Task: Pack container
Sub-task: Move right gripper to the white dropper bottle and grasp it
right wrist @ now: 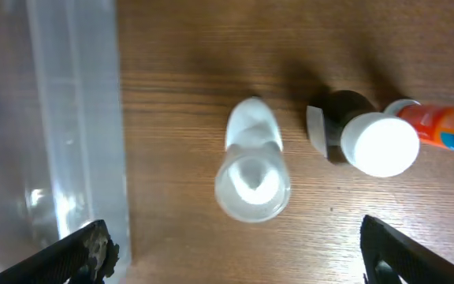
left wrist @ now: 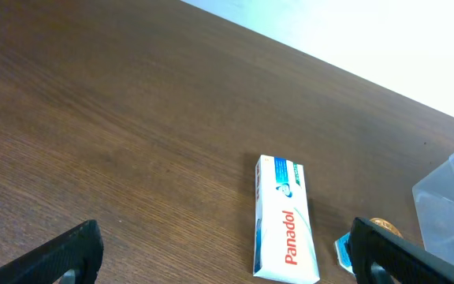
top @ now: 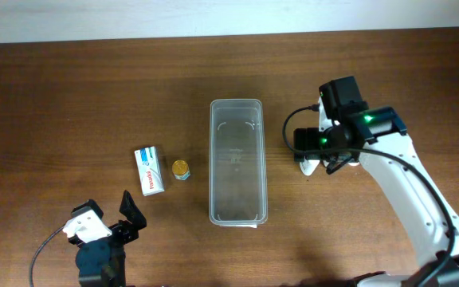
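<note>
Wooden table [top: 70, 96], viewed from above. The clear container [top: 237, 159] lies lengthwise at mid-table. My right claw [right wrist: 235, 230], fingers spread and released, hovers over a white bottle [right wrist: 251, 177] and an orange bottle [right wrist: 381, 146] beside the container. My left claw [left wrist: 225, 229], likewise released, faces the Panadol box [left wrist: 284, 219] and a gold-lidded jar [top: 181, 168].

Item: long narrow clear plastic rectangular bin [top: 263, 163], rounded corners
Pose: upright, open side up, flat on brown wooden table [top: 70, 96], long axis far-to-near
Spot: approx. mid-table
Look: see-thru; wood grain shows thru floor & walls
</note>
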Controlling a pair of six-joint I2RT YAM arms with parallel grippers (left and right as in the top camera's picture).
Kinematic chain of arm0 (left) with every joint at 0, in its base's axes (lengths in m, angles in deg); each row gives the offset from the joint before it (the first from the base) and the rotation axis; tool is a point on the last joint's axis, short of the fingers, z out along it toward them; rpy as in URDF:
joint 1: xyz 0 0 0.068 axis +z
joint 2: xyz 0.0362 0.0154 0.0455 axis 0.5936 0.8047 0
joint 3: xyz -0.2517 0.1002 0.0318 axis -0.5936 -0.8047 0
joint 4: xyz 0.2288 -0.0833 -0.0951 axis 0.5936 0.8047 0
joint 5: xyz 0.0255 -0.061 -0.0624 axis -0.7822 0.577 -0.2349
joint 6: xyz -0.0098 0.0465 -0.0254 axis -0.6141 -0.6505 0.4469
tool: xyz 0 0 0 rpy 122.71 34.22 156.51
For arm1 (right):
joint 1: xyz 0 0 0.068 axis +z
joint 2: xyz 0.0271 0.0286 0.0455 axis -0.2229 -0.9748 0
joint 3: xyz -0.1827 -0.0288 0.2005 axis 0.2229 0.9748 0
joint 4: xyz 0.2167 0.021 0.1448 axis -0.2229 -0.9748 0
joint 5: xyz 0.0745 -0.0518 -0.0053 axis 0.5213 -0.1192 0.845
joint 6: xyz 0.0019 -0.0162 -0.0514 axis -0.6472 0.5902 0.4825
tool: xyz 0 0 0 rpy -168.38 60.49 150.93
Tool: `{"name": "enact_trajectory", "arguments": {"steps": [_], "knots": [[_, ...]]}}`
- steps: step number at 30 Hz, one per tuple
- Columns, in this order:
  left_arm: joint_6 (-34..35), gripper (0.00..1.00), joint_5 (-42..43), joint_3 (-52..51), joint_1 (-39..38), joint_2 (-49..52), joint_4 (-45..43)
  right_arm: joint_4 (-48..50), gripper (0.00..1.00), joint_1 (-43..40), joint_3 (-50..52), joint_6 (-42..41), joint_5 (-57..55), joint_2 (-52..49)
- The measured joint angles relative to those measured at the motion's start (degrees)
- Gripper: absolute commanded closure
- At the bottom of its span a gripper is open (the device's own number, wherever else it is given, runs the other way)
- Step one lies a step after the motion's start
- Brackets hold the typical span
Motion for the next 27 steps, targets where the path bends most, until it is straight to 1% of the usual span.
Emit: {"name": "enact_trajectory", "arguments": {"steps": [3, 4, 8, 12, 15, 20, 22, 23, 27], "knots": [[-0.02, 0.01, 0.00, 0.00, 0.00, 0.00, 0.00, 1.57, 0.26, 0.00, -0.02, -0.35, -0.74, -1.70], [0.00, 0.01, 0.00, 0.00, 0.00, 0.00, 0.00, 2.14, 0.26, 0.00, -0.02, -0.42, -0.81, -2.32], [0.00, 0.01, 0.00, 0.00, 0.00, 0.00, 0.00, 3.26, 0.37, 0.00, -0.02, -0.63, -0.81, -3.76], [0.00, 0.01, 0.00, 0.00, 0.00, 0.00, 0.00, 3.63, 0.40, 0.00, -0.02, -1.03, -0.81, -3.76], [0.00, 0.01, 0.00, 0.00, 0.00, 0.00, 0.00, 3.87, 0.46, 0.00, -0.04, -1.18, -0.83, -3.76], [-0.02, 0.01, 0.00, 0.00, 0.00, 0.00, 0.00, 4.24, 0.47, 0.00, -0.04, -1.51, -1.16, -3.78], [-0.02, 0.01, 0.00, 0.00, 0.00, 0.00, 0.00, 4.24, 0.53, 0.00, -0.04, -1.51, -1.25, -3.80], [0.00, 0.01, 0.00, 0.00, 0.00, 0.00, 0.00, 4.26, 0.55, 0.00, -0.04, -1.44, -1.25, -3.80], [-0.02, 0.01, 0.00, 0.00, 0.00, 0.00, 0.00, 4.24, 0.55, 0.00, -0.07, -1.73, -1.25, -3.93]]}}
